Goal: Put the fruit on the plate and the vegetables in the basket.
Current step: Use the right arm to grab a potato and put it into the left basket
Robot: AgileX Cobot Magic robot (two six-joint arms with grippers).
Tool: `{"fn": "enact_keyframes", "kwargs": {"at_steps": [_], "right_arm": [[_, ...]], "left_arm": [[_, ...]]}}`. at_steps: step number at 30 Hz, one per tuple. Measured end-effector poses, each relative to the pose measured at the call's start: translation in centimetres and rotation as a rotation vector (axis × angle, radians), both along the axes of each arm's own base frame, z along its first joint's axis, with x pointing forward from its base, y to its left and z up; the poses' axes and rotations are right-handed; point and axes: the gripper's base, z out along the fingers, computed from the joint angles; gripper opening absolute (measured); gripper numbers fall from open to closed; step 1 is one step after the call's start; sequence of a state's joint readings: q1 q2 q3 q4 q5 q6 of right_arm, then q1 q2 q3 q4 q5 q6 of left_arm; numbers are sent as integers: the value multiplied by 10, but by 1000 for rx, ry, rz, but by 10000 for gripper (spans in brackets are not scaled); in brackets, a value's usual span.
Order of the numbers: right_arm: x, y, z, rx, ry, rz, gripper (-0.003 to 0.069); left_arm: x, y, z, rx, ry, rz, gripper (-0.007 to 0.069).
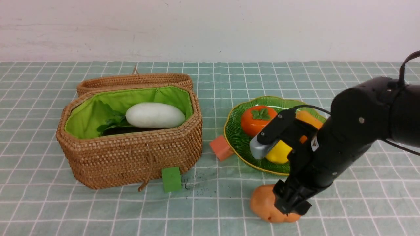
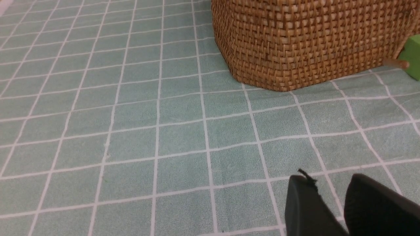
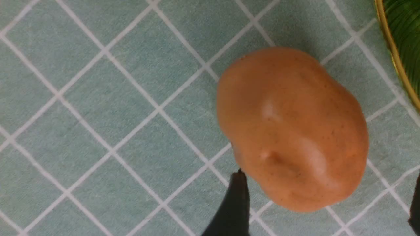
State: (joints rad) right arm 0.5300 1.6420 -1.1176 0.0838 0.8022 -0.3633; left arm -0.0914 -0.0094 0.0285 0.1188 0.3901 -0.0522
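Front view. Wicker basket: tan weave, eight-sided, bright green lining, lid folded back behind it. Inside lie a white oblong vegetable, green leaves and a dark shape beneath that is too hidden to name. Green cube stands touching the basket's front wall; salmon cube sits between basket and plate, just beside the rim. Green ribbed plate, scalloped gold edge, holds a persimmon with a green leaf cap, a yellow lemon and an orange mango, the last two partly covered by the arm. Right gripper points down over a brown potato lying on the checked cloth, near the plate's front edge.

Left wrist view. Left gripper: two black fingers set a little apart, nothing between them, hovering over bare cloth. The basket's woven corner lies well ahead of the fingertips, the green cube at its far side.

Right wrist view. The potato, smooth, glossy, speckled orange-brown with shallow dimples, lies between the spread fingers of the right gripper. One tip is just beside its skin; the other shows only at the picture's edge, apart from it. Released, not gripping. The plate's rim shows beyond the potato.
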Motion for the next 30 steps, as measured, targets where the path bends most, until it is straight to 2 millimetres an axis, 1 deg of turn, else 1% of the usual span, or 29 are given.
{"fn": "enact_keyframes", "kwargs": {"at_steps": [2, 5, 6, 8, 10, 12, 15, 21, 23, 25, 26, 28, 29, 30], "right_arm": [[3, 1, -5, -8, 4, 2, 673], [10, 4, -27, -40, 35, 6, 674], [10, 5, -28, -40, 39, 5, 674], [14, 7, -40, -47, 50, 3, 673], [17, 8, -46, -46, 49, 0, 666], [17, 9, -46, -41, 49, -3, 659], [17, 9, -46, -32, 51, 1, 625], [12, 9, -46, -46, 92, 67, 624], [9, 10, -43, -38, 118, 70, 624], [4, 14, -34, -35, 155, 105, 624], [3, 14, -34, -38, 160, 110, 624], [4, 30, -8, -8, 163, 173, 624], [4, 32, -6, -4, 162, 176, 624], [5, 44, 12, 36, 146, 203, 624]], "left_arm": [[0, 0, 0, 0, 0, 0, 186], [0, 0, 0, 0, 0, 0, 186], [0, 0, 0, 0, 0, 0, 186], [0, 0, 0, 0, 0, 0, 186], [0, 0, 0, 0, 0, 0, 186], [0, 0, 0, 0, 0, 0, 186], [0, 0, 0, 0, 0, 0, 191], [0, 0, 0, 0, 0, 0, 199], [0, 0, 0, 0, 0, 0, 201], [0, 0, 0, 0, 0, 0, 204], [0, 0, 0, 0, 0, 0, 204], [0, 0, 0, 0, 0, 0, 206], [0, 0, 0, 0, 0, 0, 206], [0, 0, 0, 0, 0, 0, 207]]}}
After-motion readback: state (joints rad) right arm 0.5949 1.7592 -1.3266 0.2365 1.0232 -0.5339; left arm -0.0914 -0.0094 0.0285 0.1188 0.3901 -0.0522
